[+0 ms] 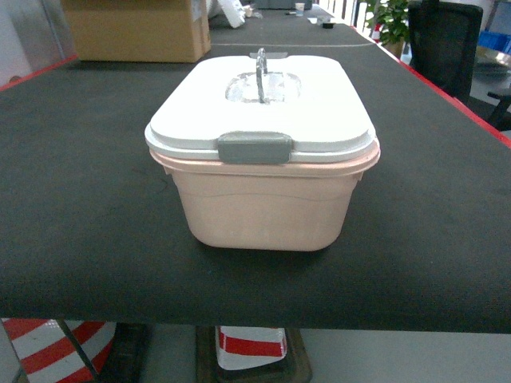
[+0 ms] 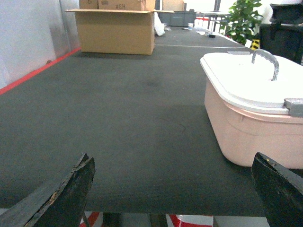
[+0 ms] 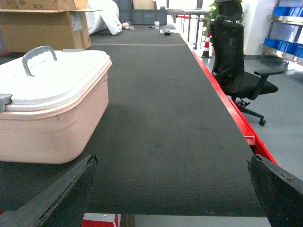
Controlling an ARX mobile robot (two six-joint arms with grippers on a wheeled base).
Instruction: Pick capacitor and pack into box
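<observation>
Pink plastic box (image 1: 263,209) sits mid-table on the black mat (image 1: 80,207), white lid (image 1: 319,104) seated, grey front latch (image 1: 254,148) down, grey handle (image 1: 260,73) upright on top. No capacitor visible in any view; whether one lies inside the shut box cannot be told.

Left gripper (image 2: 175,194): fingers spread wide, nothing between them, low at the table's near edge, box to its right. Right gripper (image 3: 173,189): likewise released and empty, box to its left.

Step in hand, as a judgement: undetermined. A closed box with both grippers free fits a stage where the capacitor is yet to be found, and equally one where it is packed and the lid is back on. No move is prescribed on this evidence.

View differences: head view shows the latch face-on and the lid's clear window (image 1: 263,86), but neither gripper. Left wrist view shows a cardboard carton (image 2: 116,30) at the far end. Right wrist view shows an office chair (image 3: 236,61) beyond the red table edge (image 3: 227,99).
</observation>
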